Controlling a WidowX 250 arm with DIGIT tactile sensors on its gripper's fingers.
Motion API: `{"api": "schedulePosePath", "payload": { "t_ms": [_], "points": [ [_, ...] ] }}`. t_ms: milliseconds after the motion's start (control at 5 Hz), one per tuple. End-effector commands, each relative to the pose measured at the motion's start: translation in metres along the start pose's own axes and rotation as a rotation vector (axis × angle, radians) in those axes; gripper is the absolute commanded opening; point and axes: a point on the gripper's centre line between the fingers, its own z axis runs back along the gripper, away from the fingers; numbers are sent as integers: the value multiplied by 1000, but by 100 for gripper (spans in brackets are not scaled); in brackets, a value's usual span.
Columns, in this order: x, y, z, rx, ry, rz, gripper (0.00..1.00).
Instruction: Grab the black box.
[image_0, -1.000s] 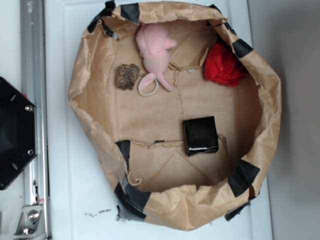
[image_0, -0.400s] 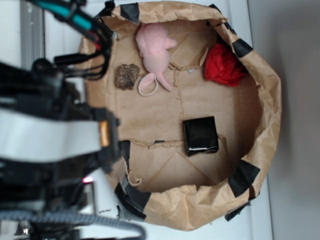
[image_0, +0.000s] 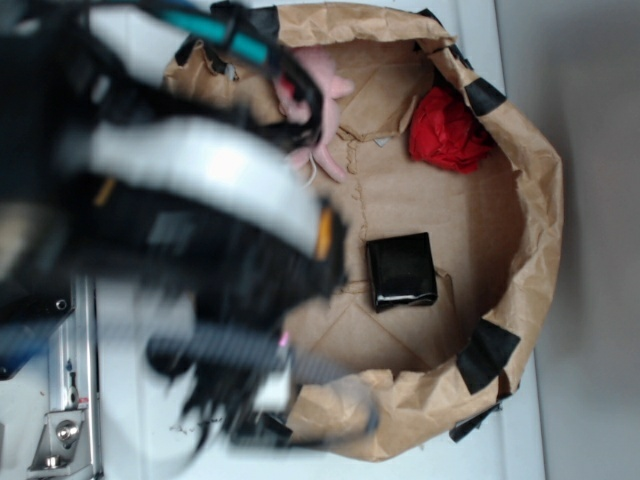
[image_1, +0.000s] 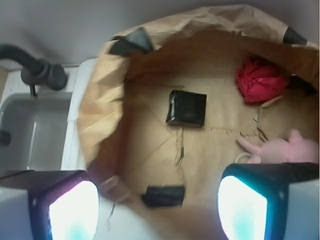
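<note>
The black box (image_0: 401, 271) is small, glossy and squarish, lying flat on the floor of a brown paper bag basin (image_0: 540, 180), right of centre; the wrist view shows the black box (image_1: 186, 108) ahead of the fingers. My gripper (image_1: 157, 210) hangs high above the basin's near rim, open, its two glowing fingers (image_1: 72, 210) wide apart with nothing between them. In the exterior view the blurred arm (image_0: 190, 200) covers the basin's left half, well left of the box, and the fingertips there are lost in blur.
A red cloth ball (image_0: 447, 130) lies at the basin's upper right and a pink plush toy (image_0: 325, 100) sits at the top, partly behind the arm. Black tape patches (image_0: 487, 355) mark the paper rim. A metal rail (image_0: 70, 400) runs at the left.
The arm has swept in from the left over the basin's left half, hiding the brown lump and much of the pink toy. The black box has not moved.
</note>
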Motion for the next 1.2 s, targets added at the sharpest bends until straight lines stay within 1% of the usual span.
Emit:
{"api": "schedulePosePath", "payload": {
  "t_ms": [0, 400, 600, 800, 1000],
  "points": [
    [8, 1, 11, 4, -43, 14, 100],
    [8, 1, 11, 4, -43, 14, 100],
    [42, 10, -27, 34, -93, 89, 100],
    [58, 14, -44, 5, -150, 70, 100],
    [68, 20, -63, -22, -175, 39, 100]
  ]
}}
